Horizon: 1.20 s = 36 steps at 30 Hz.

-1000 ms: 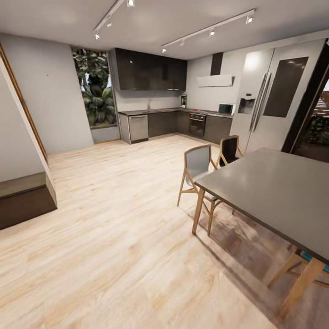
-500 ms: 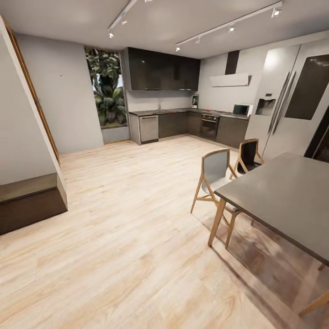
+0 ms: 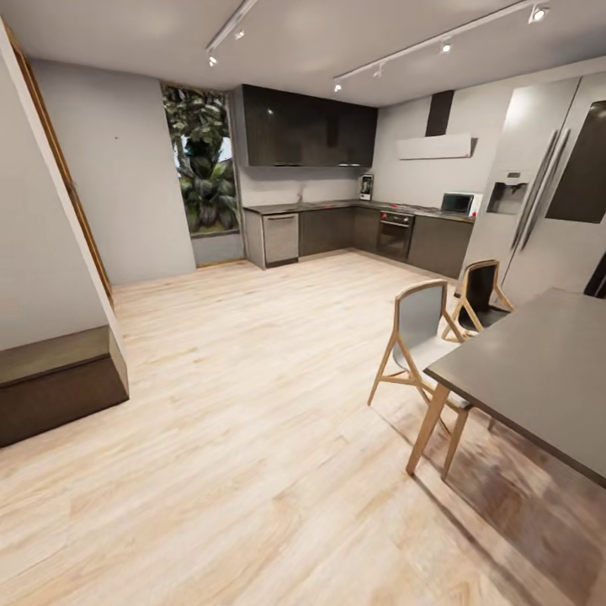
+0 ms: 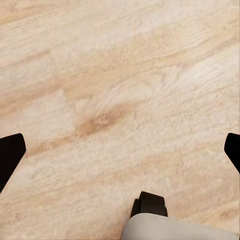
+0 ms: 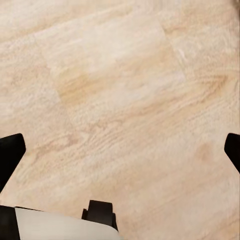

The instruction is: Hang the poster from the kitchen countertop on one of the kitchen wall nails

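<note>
The kitchen countertop (image 3: 332, 204) runs L-shaped along the far walls above dark cabinets, across a wide stretch of wooden floor. At its corner stands a small upright rectangle with a white border, probably the poster (image 3: 365, 186), too small to read. A tiny dark dot (image 3: 115, 137) marks the grey wall to the left of the window. My left gripper (image 4: 120, 150) is open over bare floorboards, its black fingertips (image 4: 10, 152) far apart. Likewise my right gripper (image 5: 120, 150) is open above the floor, with nothing between its fingers.
A grey dining table (image 3: 539, 370) with two wooden chairs (image 3: 421, 328) stands at the right, before a tall fridge (image 3: 547, 202). A dark low step (image 3: 59, 379) juts out at the left below a slanted wall. Open floor (image 3: 252, 353) leads to the kitchen.
The whole picture has shifted: the camera has moved towards the kitchen and turned left, so the table and chairs sit further right. Nothing in the room has moved.
</note>
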### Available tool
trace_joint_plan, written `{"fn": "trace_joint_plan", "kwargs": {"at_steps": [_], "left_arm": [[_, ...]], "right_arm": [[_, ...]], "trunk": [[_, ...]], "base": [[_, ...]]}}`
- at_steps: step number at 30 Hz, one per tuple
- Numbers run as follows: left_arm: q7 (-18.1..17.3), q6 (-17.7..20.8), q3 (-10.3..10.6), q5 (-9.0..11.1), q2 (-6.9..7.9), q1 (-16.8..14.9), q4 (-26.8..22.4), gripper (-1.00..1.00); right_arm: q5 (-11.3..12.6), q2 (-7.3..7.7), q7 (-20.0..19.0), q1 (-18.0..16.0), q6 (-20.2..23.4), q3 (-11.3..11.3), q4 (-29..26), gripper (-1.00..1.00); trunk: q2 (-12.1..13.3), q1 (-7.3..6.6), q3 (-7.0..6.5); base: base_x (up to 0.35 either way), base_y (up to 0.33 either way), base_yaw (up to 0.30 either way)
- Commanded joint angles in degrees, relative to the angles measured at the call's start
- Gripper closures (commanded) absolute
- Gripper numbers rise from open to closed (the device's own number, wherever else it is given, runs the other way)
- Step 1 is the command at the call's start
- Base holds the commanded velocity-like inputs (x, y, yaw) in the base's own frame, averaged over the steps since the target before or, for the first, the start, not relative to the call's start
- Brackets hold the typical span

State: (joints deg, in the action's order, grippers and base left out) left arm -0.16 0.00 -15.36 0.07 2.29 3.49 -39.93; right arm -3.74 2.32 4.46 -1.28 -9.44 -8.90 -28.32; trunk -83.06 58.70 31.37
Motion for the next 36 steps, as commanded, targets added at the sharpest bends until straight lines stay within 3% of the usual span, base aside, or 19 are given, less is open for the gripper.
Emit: {"fn": "trace_joint_plan", "kwargs": {"at_steps": [1,26,36], "left_arm": [[0.0,0.0,0.0,0.0,-0.01,0.0,-0.1,-1.00],[0.0,0.0,0.0,0.0,-0.01,0.0,-0.1,-1.00],[0.0,0.0,0.0,0.0,-0.01,0.0,-0.1,-1.00]], "right_arm": [[-0.4,0.05,0.5,0.0,0.0,-0.3,0.0,-1.00],[-0.4,0.05,0.5,0.0,0.0,-0.2,0.0,-1.00],[-0.4,0.05,0.5,0.0,0.0,-0.2,0.0,-1.00]], "trunk": [[0.0,0.03,0.04],[0.0,0.03,0.04],[0.0,0.03,0.04]], "base": [[0.290,0.217,0.000],[0.307,0.177,-0.002],[0.320,0.140,-0.182]]}}
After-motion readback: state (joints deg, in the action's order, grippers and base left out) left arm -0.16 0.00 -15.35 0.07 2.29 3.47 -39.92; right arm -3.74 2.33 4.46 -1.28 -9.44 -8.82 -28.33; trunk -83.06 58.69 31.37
